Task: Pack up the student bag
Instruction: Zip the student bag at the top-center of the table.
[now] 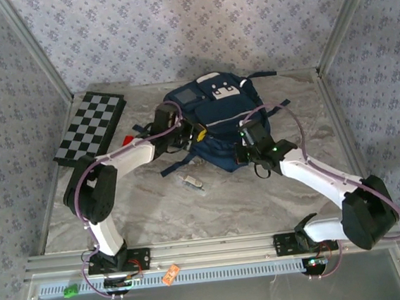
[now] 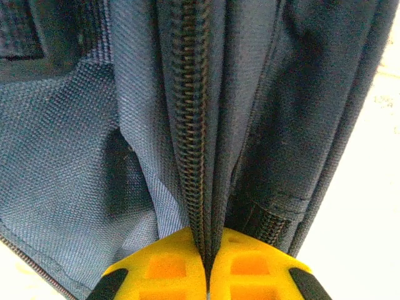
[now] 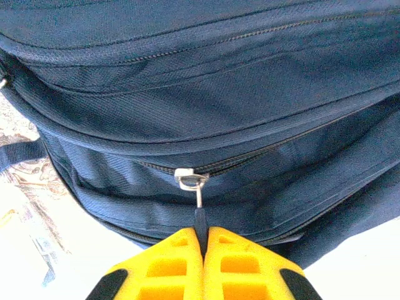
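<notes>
Pinching a zip-seam fold (image 2: pixel 197 125) of the student bag (image 1: pixel 219 123), centred at the desk's far edge, left pincer (image 2: pixel 207 262) is clamped shut as anchor; right pincer (image 3: pixel 201 250), closed on the zip pull (image 3: pixel 199 212), should draw straight along the track.

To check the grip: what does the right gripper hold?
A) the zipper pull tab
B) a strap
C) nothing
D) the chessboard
A: in the right wrist view, the right gripper is shut on the zipper pull tab, which hangs from a slider on the student bag.
</notes>
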Controlling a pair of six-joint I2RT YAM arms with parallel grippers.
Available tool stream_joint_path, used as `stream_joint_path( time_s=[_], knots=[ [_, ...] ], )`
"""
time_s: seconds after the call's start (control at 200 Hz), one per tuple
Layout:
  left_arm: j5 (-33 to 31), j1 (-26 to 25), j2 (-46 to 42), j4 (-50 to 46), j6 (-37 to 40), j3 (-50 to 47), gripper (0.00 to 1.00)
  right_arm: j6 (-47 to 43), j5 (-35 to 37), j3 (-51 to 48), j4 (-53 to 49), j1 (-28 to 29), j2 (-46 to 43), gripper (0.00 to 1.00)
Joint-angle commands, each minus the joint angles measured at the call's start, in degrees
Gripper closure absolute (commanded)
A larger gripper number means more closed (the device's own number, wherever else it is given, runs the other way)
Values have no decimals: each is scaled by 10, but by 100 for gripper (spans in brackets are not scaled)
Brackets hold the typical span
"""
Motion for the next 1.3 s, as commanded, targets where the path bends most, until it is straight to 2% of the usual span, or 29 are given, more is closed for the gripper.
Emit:
stream_joint_path(
  time_s=[0.0,0.13,0.21,0.285,0.32,0.38,0.45,0.61,0.709,0.804,0.944,1.104,1.294],
  knots=[
    [30,41,-15,-12,84,66,100,-40,24,9,-104,19,-23,100],
    [71,79,3,-90,186,121,98,-31,-31,50,-93,79,6,100],
    [88,100,14,-150,248,150,86,-2,-59,77,-45,110,44,100],
    [98,119,5,-178,270,144,77,11,-36,104,-13,131,78,100],
    [99,125,-9,-172,269,125,70,19,-23,116,-8,134,93,100],
    [94,130,-42,-158,257,86,59,29,-9,132,-12,136,116,100],
    [81,125,-85,-131,224,27,50,40,3,135,-8,136,128,100],
    [28,90,-154,7,67,-131,45,47,14,124,0,136,128,100],
    [-18,46,-154,46,6,-157,44,49,12,115,3,136,124,100],
    [-33,16,-122,43,-14,-121,47,52,13,107,11,136,119,100],
    [-76,-11,-93,33,-31,-96,56,52,17,105,18,136,118,100],
    [-91,-20,-76,44,-53,-107,79,57,21,100,28,130,119,100],
    [-92,-10,-85,25,-42,-99,99,46,45,107,11,129,119,100]
  ],
)
